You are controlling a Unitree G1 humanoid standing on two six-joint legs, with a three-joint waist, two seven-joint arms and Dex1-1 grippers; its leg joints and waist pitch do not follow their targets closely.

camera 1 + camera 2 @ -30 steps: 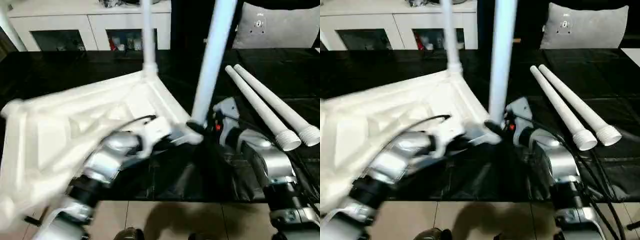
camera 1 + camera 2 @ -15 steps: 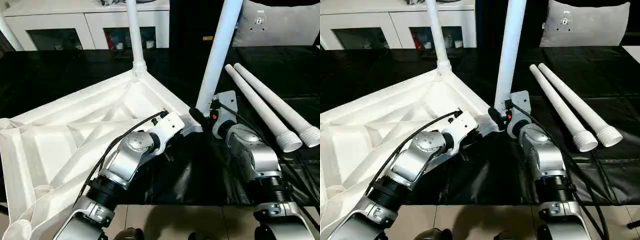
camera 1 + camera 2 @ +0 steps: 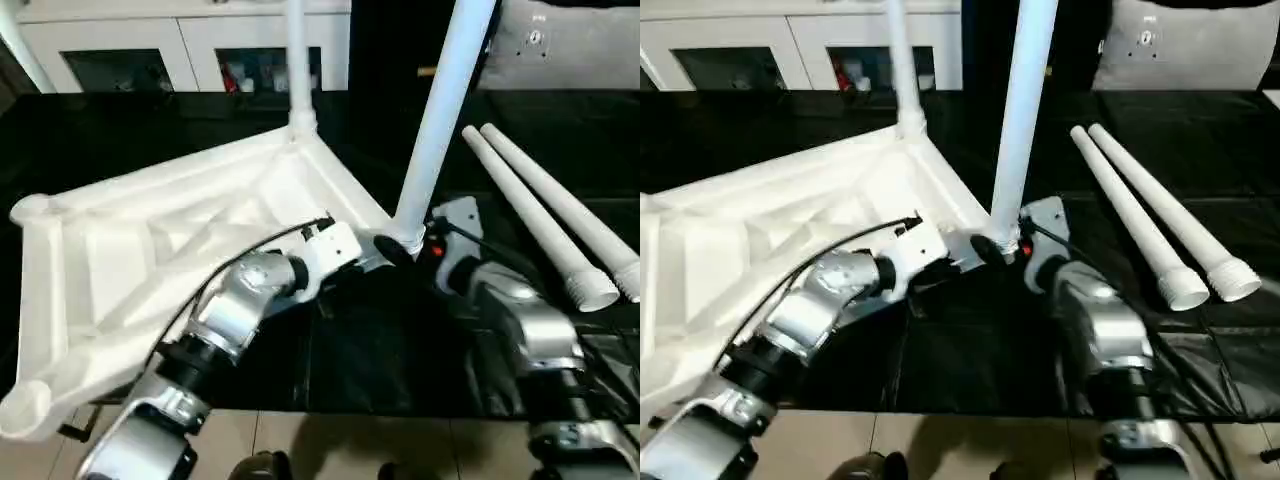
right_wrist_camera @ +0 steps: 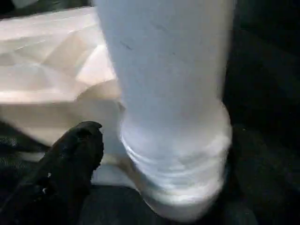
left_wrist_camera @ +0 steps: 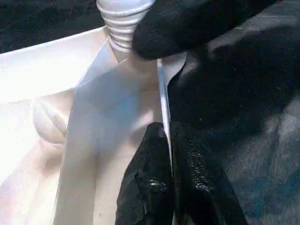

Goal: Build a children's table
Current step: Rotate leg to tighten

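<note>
The small white plastic children's table lies upside down on the left half of the black-covered desk, its cross-ribbed underside up; compared with half a second ago its near-left corner has swung and the top sits at a new angle, though the camera has shifted too, so part of that is only the view; two round corner sockets on the left are still empty. The left hand is pinched shut on the thin rim of the tabletop near the near-right corner, steadying it; that grip reads the same as before. At the far corner one long white tapered tube leg stands upright in its socket; a second white leg rises from the near-right corner, its threaded collar seated against the socket. The right hand, just beside that collar, has spread its black fingers away from the leg over the last second and holds nothing now; I take this to mean the second leg is judged seated. Two loose white tube legs lie side by side on the right of the desk, presumably next.
</note>
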